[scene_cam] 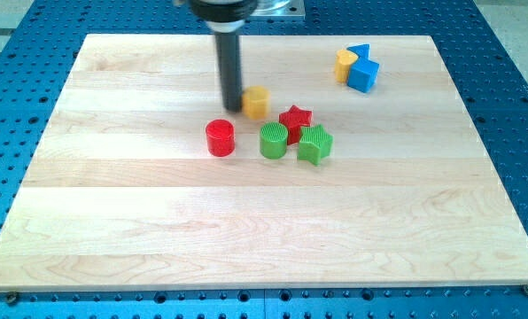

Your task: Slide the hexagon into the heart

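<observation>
The yellow hexagon (257, 102) lies a little above the board's middle. My tip (233, 108) stands right against its left side, touching or nearly so. The yellow heart (345, 64) lies near the view's top right, pressed against a blue cube (364, 75) and a blue triangle (360, 51). The heart is well to the right of and above the hexagon.
A red star (295, 120) sits just right of and below the hexagon. A green cylinder (274, 140) and a green star (314, 143) lie below it. A red cylinder (220, 138) lies below my tip. The wooden board (246, 230) lies on a blue perforated table.
</observation>
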Controlling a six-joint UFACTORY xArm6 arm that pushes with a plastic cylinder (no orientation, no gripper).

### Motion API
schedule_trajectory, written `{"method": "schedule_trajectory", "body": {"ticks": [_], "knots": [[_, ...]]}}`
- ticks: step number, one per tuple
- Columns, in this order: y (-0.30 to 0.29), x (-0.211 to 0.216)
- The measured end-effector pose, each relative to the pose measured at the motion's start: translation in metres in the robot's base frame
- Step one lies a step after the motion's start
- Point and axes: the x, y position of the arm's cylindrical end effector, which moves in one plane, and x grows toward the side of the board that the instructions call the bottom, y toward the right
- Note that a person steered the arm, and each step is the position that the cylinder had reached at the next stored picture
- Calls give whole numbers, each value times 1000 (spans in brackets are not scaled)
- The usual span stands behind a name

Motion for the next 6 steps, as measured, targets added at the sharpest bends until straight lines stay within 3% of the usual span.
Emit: {"method": "schedule_trajectory", "body": {"ticks": [2,3,6], "knots": [[9,44],[75,17],[94,-14]]}}
